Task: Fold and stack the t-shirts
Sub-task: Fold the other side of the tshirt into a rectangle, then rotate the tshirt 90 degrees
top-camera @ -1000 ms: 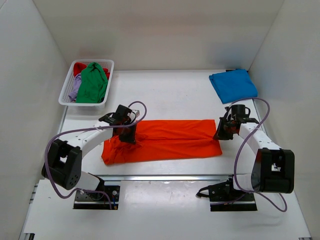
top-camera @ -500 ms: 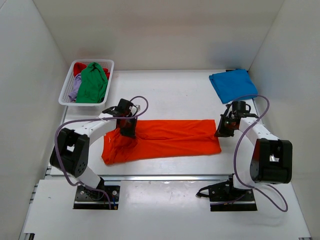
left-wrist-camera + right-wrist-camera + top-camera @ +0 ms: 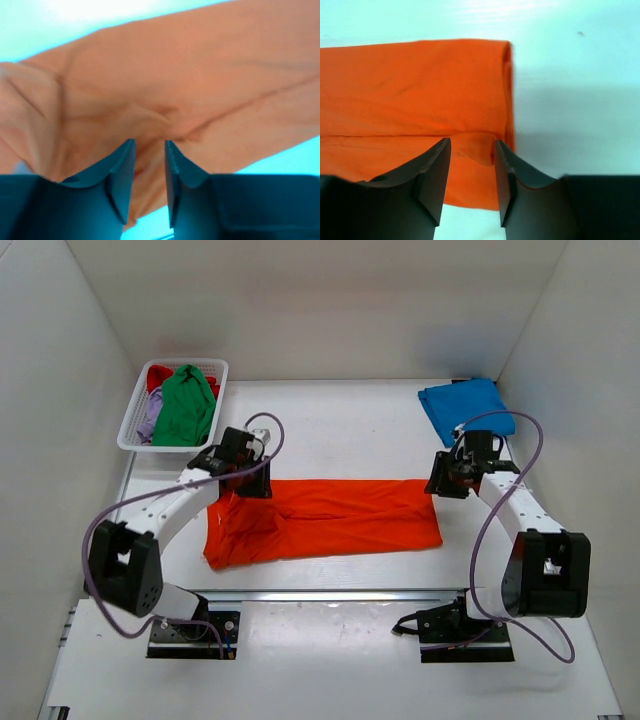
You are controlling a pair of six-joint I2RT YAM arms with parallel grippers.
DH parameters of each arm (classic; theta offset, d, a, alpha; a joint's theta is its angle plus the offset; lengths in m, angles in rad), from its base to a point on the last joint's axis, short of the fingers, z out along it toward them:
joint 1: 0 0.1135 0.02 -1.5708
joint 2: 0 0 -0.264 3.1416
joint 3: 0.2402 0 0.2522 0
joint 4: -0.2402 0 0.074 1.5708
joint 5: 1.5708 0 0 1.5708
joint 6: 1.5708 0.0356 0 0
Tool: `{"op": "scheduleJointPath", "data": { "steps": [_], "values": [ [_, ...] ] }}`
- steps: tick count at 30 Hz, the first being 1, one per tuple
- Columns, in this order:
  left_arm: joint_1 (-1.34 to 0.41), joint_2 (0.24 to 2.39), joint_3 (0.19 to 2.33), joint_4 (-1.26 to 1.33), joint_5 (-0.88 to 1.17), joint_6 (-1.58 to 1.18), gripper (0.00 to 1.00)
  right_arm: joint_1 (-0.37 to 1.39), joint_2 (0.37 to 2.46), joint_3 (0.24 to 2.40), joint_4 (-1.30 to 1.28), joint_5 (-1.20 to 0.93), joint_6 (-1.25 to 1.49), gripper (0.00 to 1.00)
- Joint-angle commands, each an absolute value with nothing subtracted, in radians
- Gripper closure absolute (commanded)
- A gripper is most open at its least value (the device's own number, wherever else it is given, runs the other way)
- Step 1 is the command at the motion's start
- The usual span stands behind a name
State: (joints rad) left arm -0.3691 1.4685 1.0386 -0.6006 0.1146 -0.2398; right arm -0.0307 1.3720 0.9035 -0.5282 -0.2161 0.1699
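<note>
The bright orange t-shirt (image 3: 340,518) lies folded into a long strip across the table. My left gripper (image 3: 250,483) is over its far left part. In the left wrist view the jaws (image 3: 149,142) stand a little apart, with wrinkled orange cloth (image 3: 200,75) under and between them. My right gripper (image 3: 443,485) is over the shirt's right end. Its jaws (image 3: 471,142) stand apart around a small pucker of cloth (image 3: 410,85) beside the shirt's right edge. A folded blue t-shirt (image 3: 466,410) lies at the far right.
A white lattice basket (image 3: 222,390) stands at the far left. It holds a green shirt (image 3: 184,405), a red one (image 3: 158,375) and a lilac one (image 3: 148,423). White walls close in the table on three sides.
Both grippers have moved toward the far side of the orange strip. The shirt itself has stayed where it was.
</note>
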Motion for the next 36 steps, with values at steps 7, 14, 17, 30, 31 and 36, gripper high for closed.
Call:
{"op": "scheduleJointPath", "data": {
  "steps": [7, 14, 17, 30, 31, 36],
  "values": [
    [-0.456, 1.319, 0.759, -0.517, 0.178, -0.388, 0.65, 0.066, 1.492, 0.960, -0.344, -0.304, 0.143, 0.84],
    [-0.451, 1.440, 0.735, -0.457, 0.101, -0.394, 0.64, 0.072, 1.667, 1.029, -0.348, -0.316, 0.120, 0.88],
    [-0.445, 1.555, 0.822, -0.474, 0.065, -0.377, 0.63, 0.072, 1.709, 1.028, -0.380, -0.269, 0.147, 0.88],
    [-0.443, 2.394, 2.075, -0.905, 0.064, -0.169, 0.63, 0.188, 1.473, 0.645, -0.360, -0.310, 0.585, 0.93],
    [-0.445, 2.440, 2.167, -0.992, 0.064, -0.149, 0.62, 0.227, 1.423, 0.574, -0.329, -0.342, 0.622, 0.94],
    [-0.426, 2.599, 2.452, -1.037, 0.129, -0.173, 0.64, 0.463, 1.332, 0.407, -0.120, -0.279, 0.940, 0.94]
  ]
}}
